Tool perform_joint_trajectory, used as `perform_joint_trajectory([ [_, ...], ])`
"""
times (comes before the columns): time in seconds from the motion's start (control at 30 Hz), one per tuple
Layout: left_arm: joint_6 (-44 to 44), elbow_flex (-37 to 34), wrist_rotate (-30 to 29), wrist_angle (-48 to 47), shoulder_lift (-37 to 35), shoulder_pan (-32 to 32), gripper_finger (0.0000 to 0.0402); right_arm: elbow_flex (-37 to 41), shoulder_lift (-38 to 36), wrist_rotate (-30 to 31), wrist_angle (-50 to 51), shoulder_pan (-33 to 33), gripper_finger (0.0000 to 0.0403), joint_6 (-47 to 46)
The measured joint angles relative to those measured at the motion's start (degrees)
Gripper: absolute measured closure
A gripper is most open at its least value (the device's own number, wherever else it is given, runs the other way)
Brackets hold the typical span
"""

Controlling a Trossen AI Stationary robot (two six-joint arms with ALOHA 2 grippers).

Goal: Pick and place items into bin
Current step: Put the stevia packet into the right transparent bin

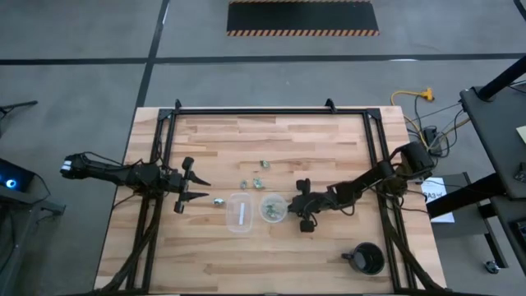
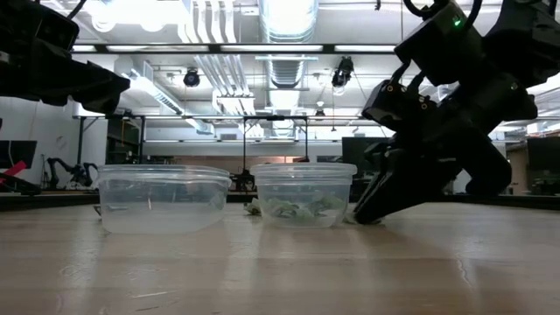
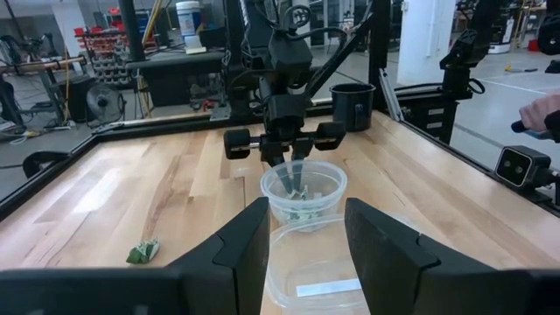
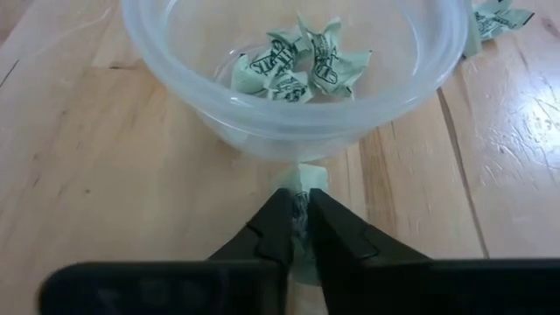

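Note:
A clear round bin [image 1: 273,207] near the table's middle holds several pale green wrapped pieces [image 4: 302,61]. To its left stands a second clear cup [image 1: 239,212] with a white strip inside. More green items lie loose on the wood: one [image 1: 219,200] left of the cups, and others [image 1: 257,182] [image 1: 265,164] toward the far side. My right gripper [image 1: 297,205] is at the bin's right wall, shut on one green item [image 4: 306,179]. Left of the cups, my left gripper [image 1: 191,187] hangs open with nothing between its fingers. My right gripper pinches the near end of a pale green wrapped item [image 4: 304,185] between its two fingertips [image 4: 280,219]. The fingers slant downward, coming from the table's right side. The item's far end lies on the wood by the foot of the bin's wall.
A black round mug [image 1: 366,259] stands near the table's front right corner. A black frame [image 1: 271,111] runs along the table's far edge and both sides. Bare wood lies in front of the cups and across the far half.

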State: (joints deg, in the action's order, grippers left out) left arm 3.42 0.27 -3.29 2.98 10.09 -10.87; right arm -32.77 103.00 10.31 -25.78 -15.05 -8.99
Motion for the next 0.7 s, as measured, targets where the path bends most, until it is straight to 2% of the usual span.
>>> perform_joint_trajectory([
  [0.13, 0.0, 0.0, 0.0, 0.0, 0.0, 0.0, 0.0267, 0.0, 0.0, -0.5, 0.9, 0.4, 0.0391, 0.0],
  [0.43, 0.0, 0.0, 0.0, 0.0, 0.0, 0.0, 0.0267, 0.1, -0.3, -0.1, 0.5, 1.4, 0.0393, -1.7],
  [0.7, 0.0, 0.0, 0.0, 0.0, 0.0, 0.0, 0.0267, 0.5, -3.7, 8.7, 4.3, 1.5, 0.0394, -3.3],
])
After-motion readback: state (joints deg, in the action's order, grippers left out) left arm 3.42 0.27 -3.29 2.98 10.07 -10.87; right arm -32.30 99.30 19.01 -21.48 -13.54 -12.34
